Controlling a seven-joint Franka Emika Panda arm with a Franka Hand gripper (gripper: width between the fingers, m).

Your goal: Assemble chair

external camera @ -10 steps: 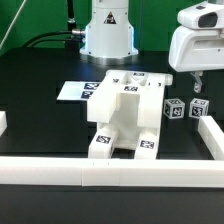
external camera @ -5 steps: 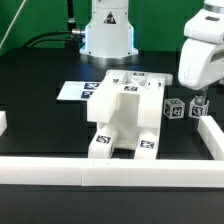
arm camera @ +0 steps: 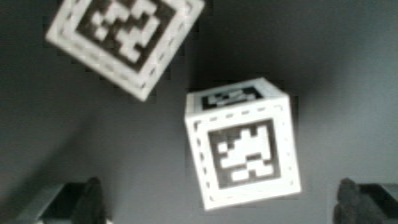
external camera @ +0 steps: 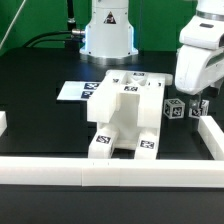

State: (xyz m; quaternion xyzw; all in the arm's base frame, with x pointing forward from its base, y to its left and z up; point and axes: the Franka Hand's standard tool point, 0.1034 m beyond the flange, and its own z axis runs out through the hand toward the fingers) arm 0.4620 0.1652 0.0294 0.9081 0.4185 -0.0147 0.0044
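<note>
The partly built white chair stands in the middle of the black table, its tags facing up and forward. To the exterior view's right of it sit two small tagged white cubes, one beside the other. My gripper hangs low over the cube nearer the right rail, open and holding nothing. In the wrist view that cube lies between and just ahead of my dark fingertips, not touching them. The other cube lies farther off. My gripper is over the nearer cube.
The marker board lies flat behind the chair, toward the exterior view's left. White border rails run along the front and the right side. The arm's base stands at the back.
The gripper has come down from above the right-hand cubes to just over the one nearest the right rail. It stayed open. Chair and cubes have not moved.
</note>
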